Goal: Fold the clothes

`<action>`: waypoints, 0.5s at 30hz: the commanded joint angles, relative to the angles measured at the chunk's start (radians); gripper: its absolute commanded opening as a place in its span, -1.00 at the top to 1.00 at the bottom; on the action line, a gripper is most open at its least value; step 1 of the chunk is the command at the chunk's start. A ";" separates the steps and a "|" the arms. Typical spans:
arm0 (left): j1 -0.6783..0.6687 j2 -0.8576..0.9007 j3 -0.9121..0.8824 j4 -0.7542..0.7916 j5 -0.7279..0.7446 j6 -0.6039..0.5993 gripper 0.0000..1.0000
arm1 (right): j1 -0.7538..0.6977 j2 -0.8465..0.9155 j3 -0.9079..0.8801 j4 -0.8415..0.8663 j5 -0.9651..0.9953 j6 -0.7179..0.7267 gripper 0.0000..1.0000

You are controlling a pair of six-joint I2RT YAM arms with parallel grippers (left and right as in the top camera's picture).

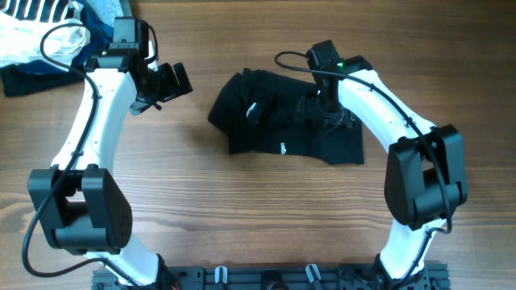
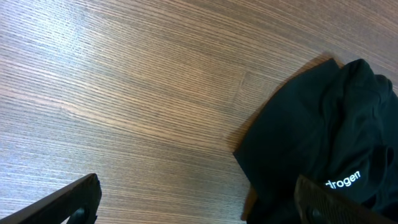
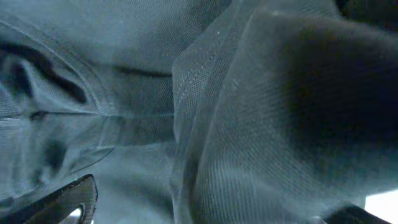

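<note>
While one crumpled black garment (image 1: 282, 121) of fine mesh knit with small white lettering lies mid-way across the grained wooden table (image 1: 242, 217), the left gripper (image 1: 169, 80) hovers beside it, jaws apart — the right gripper (image 1: 326, 103) hovers just above the fabric, jaws likewise spread.

From overhead I lose the right gripper (image 1: 325, 103) against the black garment (image 1: 266, 129); I can't separate its fingertips. Right wrist view is soft, close-up fabric, fingers (image 3: 68, 199) clipped by the bottom edge. In the left wrist view, the white print (image 2: 343, 182) reads only partly. Clothes pile (image 1: 36, 36) runs off the top-left corner.
</note>
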 commanded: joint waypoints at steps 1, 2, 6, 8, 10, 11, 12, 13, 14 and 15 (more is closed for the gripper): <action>0.004 0.013 0.002 -0.001 0.016 0.016 -0.99 | -0.057 -0.043 0.115 -0.047 -0.019 -0.015 -0.99; 0.004 0.013 0.002 0.000 0.016 0.016 -0.99 | -0.071 -0.048 0.134 -0.051 -0.019 -0.028 -0.99; 0.004 0.013 0.002 -0.001 0.016 0.016 -0.99 | -0.107 -0.048 0.146 -0.063 -0.073 -0.106 -0.87; 0.004 0.013 0.002 -0.001 0.016 0.016 -0.99 | -0.109 -0.047 0.137 -0.080 -0.105 -0.119 -0.55; 0.004 0.013 0.002 -0.001 0.016 0.016 -1.00 | -0.108 -0.046 0.134 -0.114 -0.104 -0.118 0.06; 0.004 0.013 0.002 -0.001 0.016 0.016 -1.00 | -0.108 -0.046 0.134 -0.127 -0.099 -0.121 0.43; 0.004 0.013 0.002 -0.001 0.016 0.016 -0.99 | -0.108 -0.046 0.134 -0.147 -0.092 -0.118 0.85; 0.004 0.013 0.002 -0.001 0.016 0.016 -1.00 | -0.111 -0.047 0.134 -0.158 -0.093 -0.119 0.91; 0.004 0.013 0.002 -0.001 0.016 0.016 -1.00 | -0.114 -0.047 0.134 -0.163 -0.093 -0.120 0.91; 0.004 0.013 0.002 -0.001 0.016 0.016 -0.99 | -0.116 -0.047 0.134 -0.164 -0.093 -0.121 0.91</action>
